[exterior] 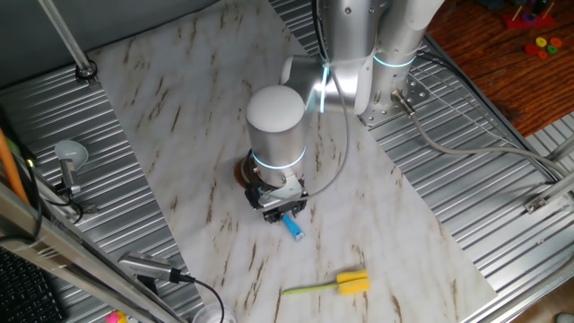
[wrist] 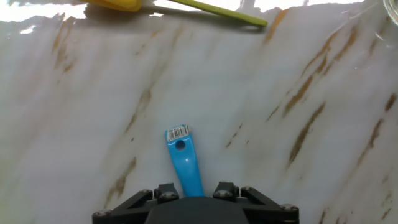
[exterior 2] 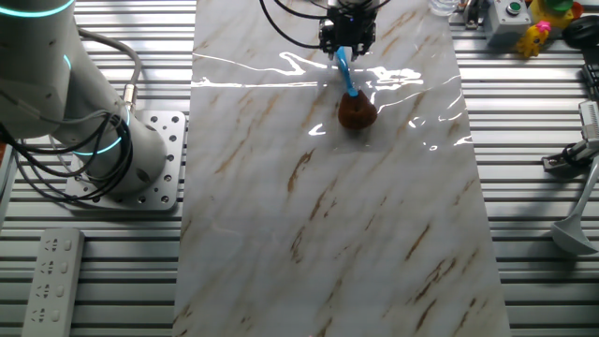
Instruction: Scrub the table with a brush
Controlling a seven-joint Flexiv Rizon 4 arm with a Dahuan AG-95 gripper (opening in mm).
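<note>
Jaws (exterior: pixel 280 205) open around brush (exterior 2: pixel 350 91) handle, bristles down on bench (exterior 2: pixel 374 234). Risk: slim handle twisting in grip; sweep nudging yellow brush (exterior: pixel 336 284) nearby.

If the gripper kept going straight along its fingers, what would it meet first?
Most likely the table itself: the gripper, not yet holding the brush, points down at bare marble. The yellow brush lies farther off.

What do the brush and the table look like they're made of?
The brush: its slim blue handle looks like smooth, glossy plastic with a barcode sticker at the end, and its round brown head looks like bristle or fibre, too small to tell. The table: a marble-patterned sheet with wavy glare, so probably a glossy printed film rather than stone.
</note>
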